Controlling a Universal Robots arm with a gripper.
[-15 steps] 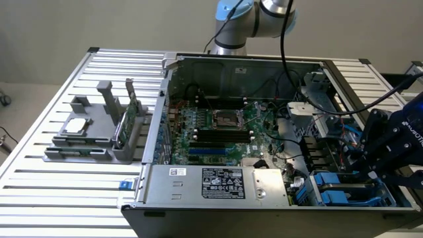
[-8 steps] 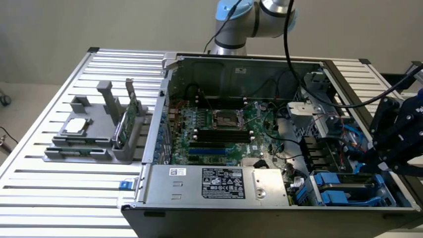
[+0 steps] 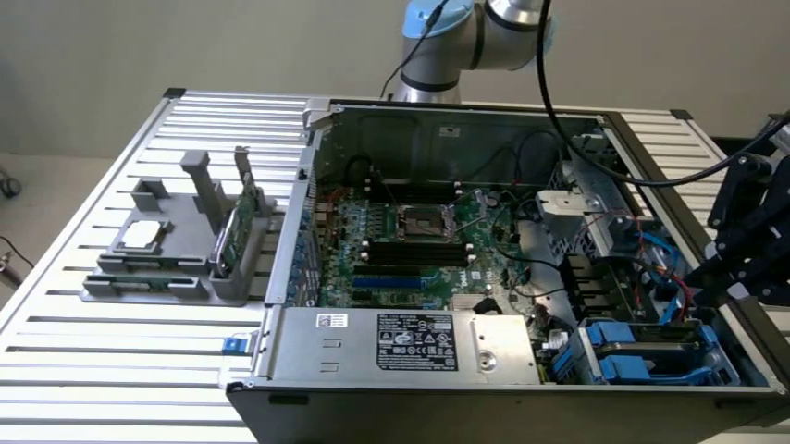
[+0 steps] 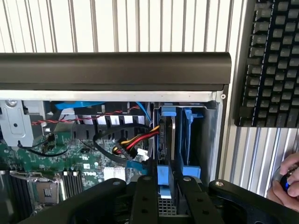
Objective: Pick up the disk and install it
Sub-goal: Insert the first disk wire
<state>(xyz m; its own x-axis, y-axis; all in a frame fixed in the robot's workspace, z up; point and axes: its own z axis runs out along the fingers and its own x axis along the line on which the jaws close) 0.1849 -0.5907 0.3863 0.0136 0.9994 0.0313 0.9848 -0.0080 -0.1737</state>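
So the gripper (image 4: 163,196) sits low in the wrist view, fingers part open and clear of the blue-framed disk (image 4: 164,179), which stands on edge in the blue drive bay (image 4: 187,140) at the case's corner. Farther up are the case wall (image 4: 117,70), a keyboard (image 4: 273,60) upper right, and a person's hand (image 4: 287,182) at the right edge.

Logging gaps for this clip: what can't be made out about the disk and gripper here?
- Disk, wrist view: near end hidden by the gripper fingers; how deep it sits in the blue bay is unclear.
- Gripper, exterior view: cut off by the right edge.
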